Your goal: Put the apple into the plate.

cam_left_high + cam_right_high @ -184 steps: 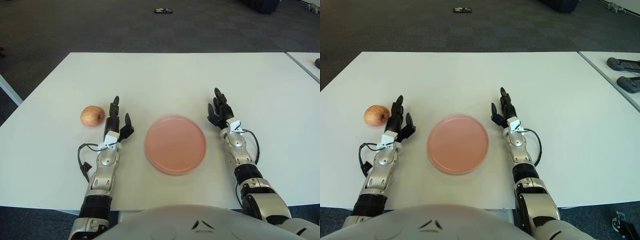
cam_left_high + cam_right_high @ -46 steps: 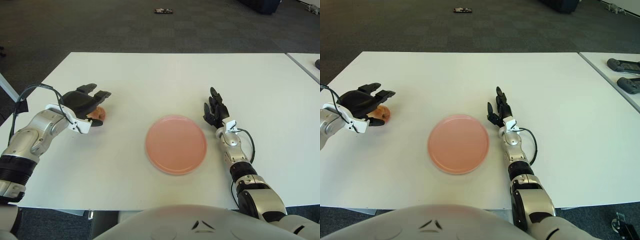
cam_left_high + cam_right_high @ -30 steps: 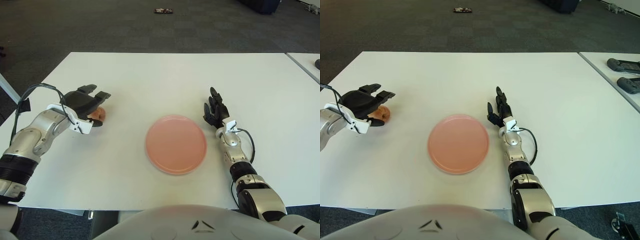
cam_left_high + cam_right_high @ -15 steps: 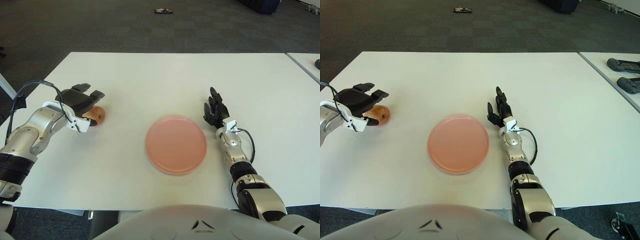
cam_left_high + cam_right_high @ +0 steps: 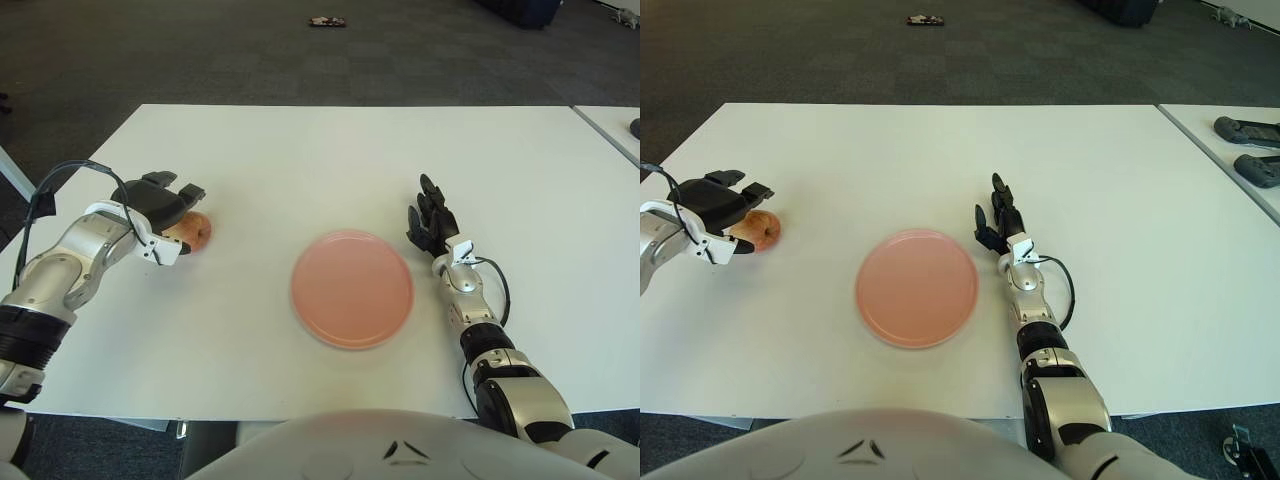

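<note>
Round apple beside left hand; flat pink plate apart

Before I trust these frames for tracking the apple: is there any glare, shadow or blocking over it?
Left eye view: no glare on the white table; the left hand covers part of the apple. Right eye view: the same, with a soft shadow under the hand; the plate is evenly lit.
</note>
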### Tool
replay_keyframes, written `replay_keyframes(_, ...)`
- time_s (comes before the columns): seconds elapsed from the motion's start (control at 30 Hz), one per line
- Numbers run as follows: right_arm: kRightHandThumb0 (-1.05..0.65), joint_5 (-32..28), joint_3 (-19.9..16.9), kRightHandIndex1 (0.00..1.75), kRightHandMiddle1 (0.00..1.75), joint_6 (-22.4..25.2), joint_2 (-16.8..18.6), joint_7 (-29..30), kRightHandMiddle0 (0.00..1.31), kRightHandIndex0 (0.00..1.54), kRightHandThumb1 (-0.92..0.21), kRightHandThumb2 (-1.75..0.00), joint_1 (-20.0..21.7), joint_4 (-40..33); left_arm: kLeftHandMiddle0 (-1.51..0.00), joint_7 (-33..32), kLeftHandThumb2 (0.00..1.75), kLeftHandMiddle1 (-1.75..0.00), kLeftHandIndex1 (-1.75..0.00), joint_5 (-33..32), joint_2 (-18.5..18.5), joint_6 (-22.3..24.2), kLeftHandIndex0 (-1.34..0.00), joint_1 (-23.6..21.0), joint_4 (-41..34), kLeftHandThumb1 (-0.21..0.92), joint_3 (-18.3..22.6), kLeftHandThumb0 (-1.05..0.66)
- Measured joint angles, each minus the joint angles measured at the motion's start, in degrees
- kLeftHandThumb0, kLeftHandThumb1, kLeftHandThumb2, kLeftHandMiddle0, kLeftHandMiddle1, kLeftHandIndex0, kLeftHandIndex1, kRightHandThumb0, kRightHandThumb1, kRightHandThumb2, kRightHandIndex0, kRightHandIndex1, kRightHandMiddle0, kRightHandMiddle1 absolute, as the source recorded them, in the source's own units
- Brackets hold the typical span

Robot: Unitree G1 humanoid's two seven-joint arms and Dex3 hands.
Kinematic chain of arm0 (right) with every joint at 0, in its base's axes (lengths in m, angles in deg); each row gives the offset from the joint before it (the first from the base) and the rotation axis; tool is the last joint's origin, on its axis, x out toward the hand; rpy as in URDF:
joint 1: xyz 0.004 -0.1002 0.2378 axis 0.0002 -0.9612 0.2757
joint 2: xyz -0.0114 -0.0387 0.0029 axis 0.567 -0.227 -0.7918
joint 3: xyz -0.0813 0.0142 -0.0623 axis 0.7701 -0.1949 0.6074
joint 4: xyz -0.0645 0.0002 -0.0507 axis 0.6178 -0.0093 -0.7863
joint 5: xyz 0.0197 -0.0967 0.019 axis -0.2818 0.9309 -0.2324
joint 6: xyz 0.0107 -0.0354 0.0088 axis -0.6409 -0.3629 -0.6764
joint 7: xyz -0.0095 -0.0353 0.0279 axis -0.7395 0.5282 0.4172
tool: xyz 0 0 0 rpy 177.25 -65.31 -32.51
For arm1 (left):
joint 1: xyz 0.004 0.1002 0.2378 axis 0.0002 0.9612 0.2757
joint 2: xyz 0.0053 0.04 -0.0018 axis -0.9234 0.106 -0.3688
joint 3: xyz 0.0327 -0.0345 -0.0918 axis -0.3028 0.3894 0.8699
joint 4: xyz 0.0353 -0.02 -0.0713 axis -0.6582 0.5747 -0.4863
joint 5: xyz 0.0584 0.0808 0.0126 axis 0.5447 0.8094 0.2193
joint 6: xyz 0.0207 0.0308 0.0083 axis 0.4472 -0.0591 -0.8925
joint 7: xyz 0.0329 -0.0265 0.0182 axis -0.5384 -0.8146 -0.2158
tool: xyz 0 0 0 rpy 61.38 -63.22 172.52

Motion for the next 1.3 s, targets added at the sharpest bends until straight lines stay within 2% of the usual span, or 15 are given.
replay_keyframes(0.23,-0.74,0.01,0.0,0.0,0.03,-0.01,0.0,0.01,0.0,0.06,-0.92,-0.76,0.02,0.03,-0.25,0.58,0.73,-0.04,-0.5,0.78,-0.83,-0.59,0.0,-0.68,1.74,0.92,-1.32,-1.02)
replay_keyframes(0.47,-0.75,0.02,0.0,0.0,0.04,-0.01,0.0,0.04,0.0,0.06,-0.92,-0.76,0.03,0.07,-0.23,0.83,0.75,-0.03,-0.43,0.55,-1.51,-3.39,0.0,-1.48,3.51,0.92,-2.49,-1.03)
replay_keyframes(0.97,-0.74,0.06,0.08,0.01,0.04,0.03,0.0,0.35,0.0,0.07,-0.92,-0.78,0.09,0.12,-0.24,-1.18,0.75,-0.03,-0.52,0.45,-1.5,-4.8,0.0,-1.93,5.22,0.92,-3.14,-1.03)
replay_keyframes(1.3,-0.73,0.05,0.07,0.01,0.07,0.22,0.01,0.43,0.0,0.09,-0.92,-0.78,0.08,0.08,-0.25,-3.09,0.73,-0.03,-0.56,1.8,-0.93,-5.01,0.0,-3.29,7.01,0.92,-6.02,-1.03)
